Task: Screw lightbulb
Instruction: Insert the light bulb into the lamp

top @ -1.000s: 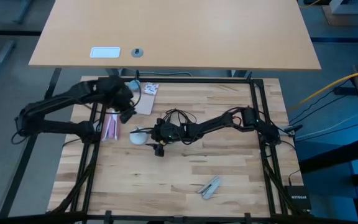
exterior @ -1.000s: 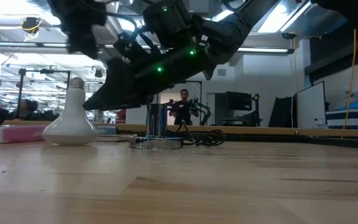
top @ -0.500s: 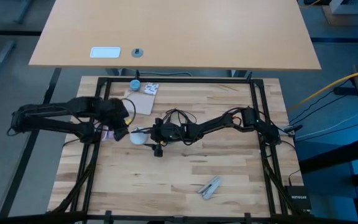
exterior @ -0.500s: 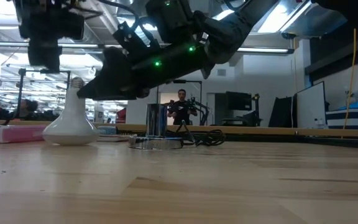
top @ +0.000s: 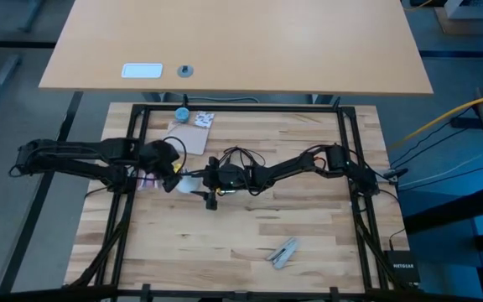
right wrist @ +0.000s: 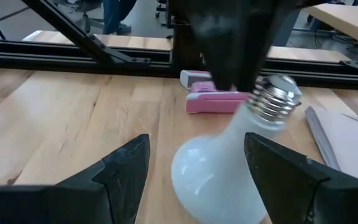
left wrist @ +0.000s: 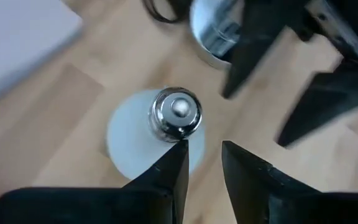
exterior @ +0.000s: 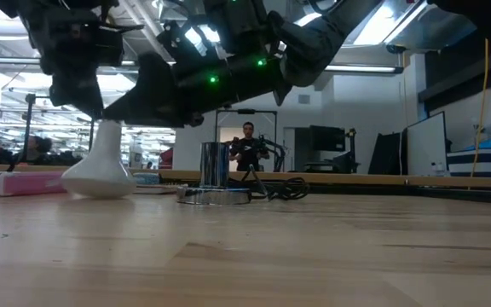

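Here the lightbulb [exterior: 99,166] is stood globe-down on the desk [exterior: 254,247], its screw neck pointed upward. The left gripper [left wrist: 202,163] is held just above that neck, fingers parted and nothing grasped. The right gripper [right wrist: 194,158] is kept beside the globe, spread wide and empty.

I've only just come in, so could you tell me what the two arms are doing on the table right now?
Both arms are working on the lightbulb, which stands globe-down on the table with its screw neck up. The left gripper is above the neck, fingers slightly apart and not gripping it. The right gripper is open beside the bulb, its fingers pointing toward it. The silver socket base with its black cord sits to the right of the lightbulb, with no bulb in it yet.
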`<state>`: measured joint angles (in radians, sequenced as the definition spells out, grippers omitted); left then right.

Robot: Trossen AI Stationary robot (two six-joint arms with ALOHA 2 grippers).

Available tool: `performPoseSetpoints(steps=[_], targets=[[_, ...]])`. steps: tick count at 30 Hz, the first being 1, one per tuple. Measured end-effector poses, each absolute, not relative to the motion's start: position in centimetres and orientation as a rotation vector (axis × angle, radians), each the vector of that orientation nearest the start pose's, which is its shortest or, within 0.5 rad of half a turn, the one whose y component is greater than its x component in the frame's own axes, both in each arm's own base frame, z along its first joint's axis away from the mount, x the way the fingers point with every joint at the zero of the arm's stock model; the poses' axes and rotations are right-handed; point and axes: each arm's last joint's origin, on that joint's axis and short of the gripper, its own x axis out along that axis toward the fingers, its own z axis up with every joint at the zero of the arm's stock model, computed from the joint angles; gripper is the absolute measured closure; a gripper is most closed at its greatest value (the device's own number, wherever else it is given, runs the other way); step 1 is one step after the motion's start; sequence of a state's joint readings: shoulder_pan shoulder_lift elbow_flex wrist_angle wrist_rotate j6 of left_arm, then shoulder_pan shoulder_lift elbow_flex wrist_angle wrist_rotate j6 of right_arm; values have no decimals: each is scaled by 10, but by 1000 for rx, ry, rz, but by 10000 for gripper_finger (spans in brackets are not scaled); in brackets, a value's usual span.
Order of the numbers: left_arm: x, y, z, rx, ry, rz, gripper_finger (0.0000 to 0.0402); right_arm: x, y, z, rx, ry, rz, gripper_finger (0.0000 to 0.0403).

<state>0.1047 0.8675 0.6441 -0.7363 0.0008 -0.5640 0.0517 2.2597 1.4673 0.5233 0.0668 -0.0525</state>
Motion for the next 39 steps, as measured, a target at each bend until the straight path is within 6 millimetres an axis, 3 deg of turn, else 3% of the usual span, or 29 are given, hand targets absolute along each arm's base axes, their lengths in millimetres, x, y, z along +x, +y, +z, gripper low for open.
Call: performPoseSetpoints(steps=[9,14,17,20,25,31,36,39], targets=[[170,26,241,-399,697,483,328,495,24,149,-66,270,-9,137],[178,37,236,-353,693,546,341,495,24,149,-65,271,-8,137],[179,36,240,-387,691,477,351,495,24,149,-65,272,-2,137],[177,32,256,-414,659,346,362,495,23,149,-68,276,-23,137],[156,21,276,-477,736,204,379,494,23,147,-71,297,-35,137],[133,8,256,-603,951,214,389,494,23,148,-71,292,-35,137],[141,5,230,-598,954,248,392,494,23,153,-69,275,-26,137],[147,10,225,-545,896,303,392,494,23,154,-69,273,-25,137]])
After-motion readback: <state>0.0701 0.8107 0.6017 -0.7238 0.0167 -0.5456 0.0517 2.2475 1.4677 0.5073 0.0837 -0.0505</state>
